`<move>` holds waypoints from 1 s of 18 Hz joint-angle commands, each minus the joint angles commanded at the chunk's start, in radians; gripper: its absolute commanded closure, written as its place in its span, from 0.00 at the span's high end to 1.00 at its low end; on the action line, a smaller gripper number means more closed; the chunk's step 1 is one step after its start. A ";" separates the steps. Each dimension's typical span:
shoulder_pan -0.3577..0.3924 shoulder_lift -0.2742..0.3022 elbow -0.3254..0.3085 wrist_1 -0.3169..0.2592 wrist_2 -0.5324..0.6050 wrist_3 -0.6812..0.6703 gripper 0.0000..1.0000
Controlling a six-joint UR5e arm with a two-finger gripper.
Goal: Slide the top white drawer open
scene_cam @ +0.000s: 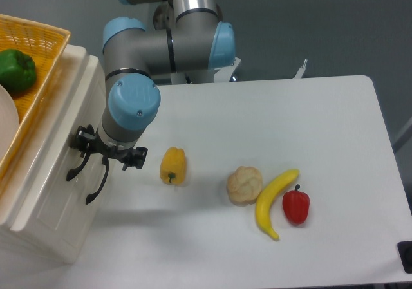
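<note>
Reaching toward the left edge of the frame, the gripper (105, 155) hangs against the cabinet front, where the top white drawer (61, 131) sits shut, its curved black handle (77, 165) just at the fingers, probably so a pull can drag it out. The claw is spread, not pinching that handle.

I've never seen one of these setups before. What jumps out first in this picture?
The big grey-and-blue robot arm reaches down from the top, its gripper right at the black handles on the white cabinet's front at left. On the white table lies bright food: a yellow pepper, a banana and a red pepper. A yellow wicker basket on the cabinet holds a green pepper.
</note>
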 joint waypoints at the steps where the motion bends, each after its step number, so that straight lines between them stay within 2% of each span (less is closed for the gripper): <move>1: 0.000 0.000 0.000 0.005 0.003 0.003 1.00; 5: 0.000 0.002 0.003 0.034 0.026 0.011 1.00; 18: 0.009 0.003 0.005 0.031 0.086 0.058 1.00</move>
